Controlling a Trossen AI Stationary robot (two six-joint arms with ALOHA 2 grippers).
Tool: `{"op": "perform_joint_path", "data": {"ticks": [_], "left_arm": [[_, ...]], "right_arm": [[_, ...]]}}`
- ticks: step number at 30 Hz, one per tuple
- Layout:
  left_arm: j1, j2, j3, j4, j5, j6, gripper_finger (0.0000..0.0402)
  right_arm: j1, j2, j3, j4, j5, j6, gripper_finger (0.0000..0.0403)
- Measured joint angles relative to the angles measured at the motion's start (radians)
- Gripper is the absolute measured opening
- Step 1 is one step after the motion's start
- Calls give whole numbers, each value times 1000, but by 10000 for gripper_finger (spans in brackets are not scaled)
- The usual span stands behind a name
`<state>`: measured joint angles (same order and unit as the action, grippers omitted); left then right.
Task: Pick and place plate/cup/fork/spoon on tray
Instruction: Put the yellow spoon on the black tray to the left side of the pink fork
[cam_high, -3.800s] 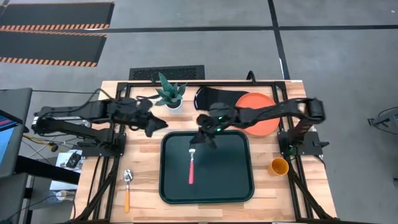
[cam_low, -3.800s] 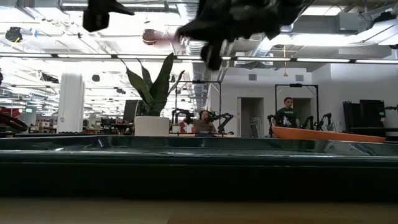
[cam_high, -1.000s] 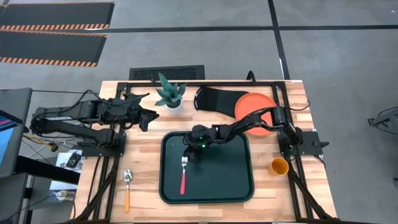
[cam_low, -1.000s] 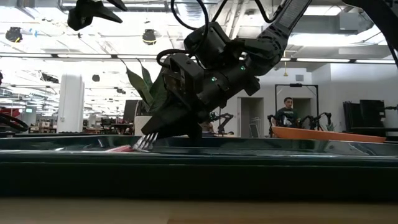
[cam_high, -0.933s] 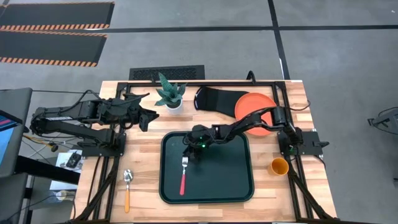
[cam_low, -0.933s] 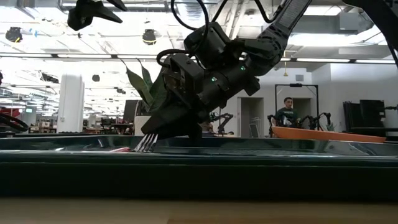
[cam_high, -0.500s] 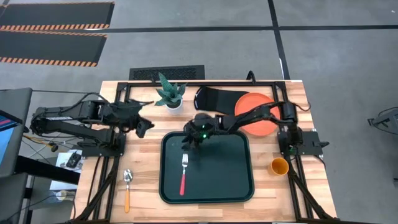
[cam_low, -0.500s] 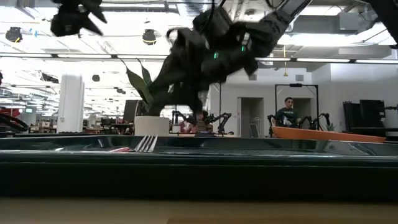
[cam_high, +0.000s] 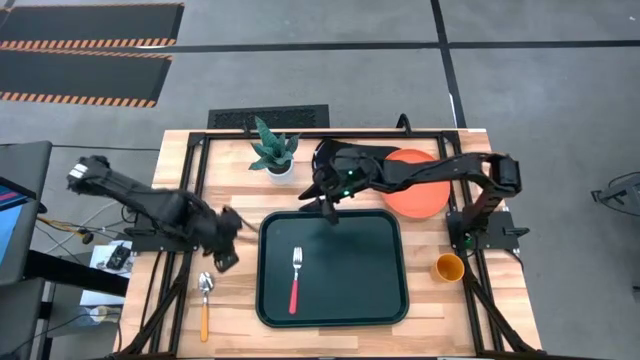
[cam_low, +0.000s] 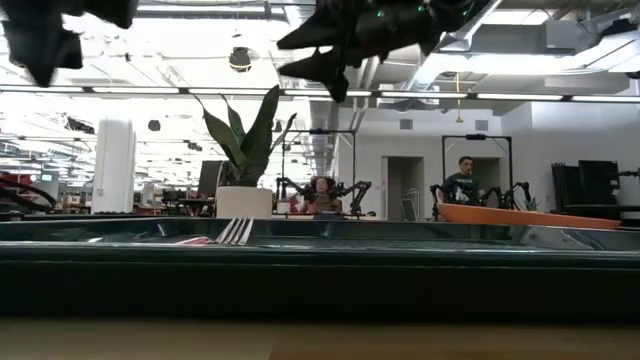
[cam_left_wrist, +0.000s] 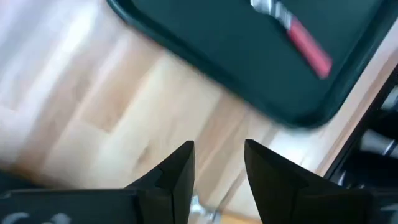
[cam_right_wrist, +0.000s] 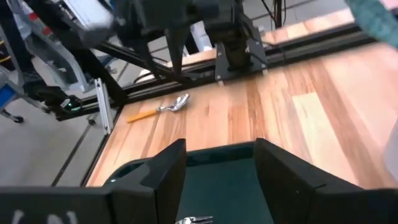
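The red-handled fork (cam_high: 295, 280) lies flat on the dark tray (cam_high: 370, 300), left of its middle, tines toward the far edge. My right gripper (cam_high: 328, 208) hangs open over the tray's far rim, nothing between its fingers (cam_right_wrist: 165, 171). My left gripper (cam_high: 222, 256) is open beside the tray's left rim, well above the table and a little beyond the spoon's bowl. The spoon (cam_high: 204, 302) lies on the wood left of the tray. The orange cup (cam_high: 448, 267) stands right of the tray. The plate (cam_high: 420, 185) lies at the back right.
A black oven mitt (cam_high: 345, 160) lies beside the plate, under its left edge. A potted plant (cam_high: 273, 152) stands at the far edge, left of the mitt. Bare wood shows on both sides of the tray. People sit in the room behind (cam_low: 462, 180).
My right gripper has opened and let go of the fork, then risen and drawn back toward the tray's far rim. The fork stays flat on the tray. My left arm has swung from the far left toward the near edge and come down toward the spoon.
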<state>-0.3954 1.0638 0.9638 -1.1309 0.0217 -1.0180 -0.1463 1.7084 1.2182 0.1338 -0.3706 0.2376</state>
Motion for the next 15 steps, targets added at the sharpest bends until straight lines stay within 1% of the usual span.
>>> {"op": "perform_joint_path", "data": {"ticks": [4, 8, 10, 13, 15], "left_arm": [[-105, 72, 0, -12, 9, -60, 153], [-167, 120, -9, -20, 21, -128, 192], [-192, 117, -54, -11, 47, -183, 210], [-234, 79, -165, 54, 109, -283, 228], [-261, 44, -234, 93, 117, -347, 235]], "right_arm": [[4, -25, 0, -51, 0, -11, 215], [13, -20, 0, -66, 0, -19, 214], [18, -19, 0, -72, 0, -25, 215], [29, 1, 1, -68, 0, -29, 215], [31, 2, -3, -88, -2, -28, 214]]}}
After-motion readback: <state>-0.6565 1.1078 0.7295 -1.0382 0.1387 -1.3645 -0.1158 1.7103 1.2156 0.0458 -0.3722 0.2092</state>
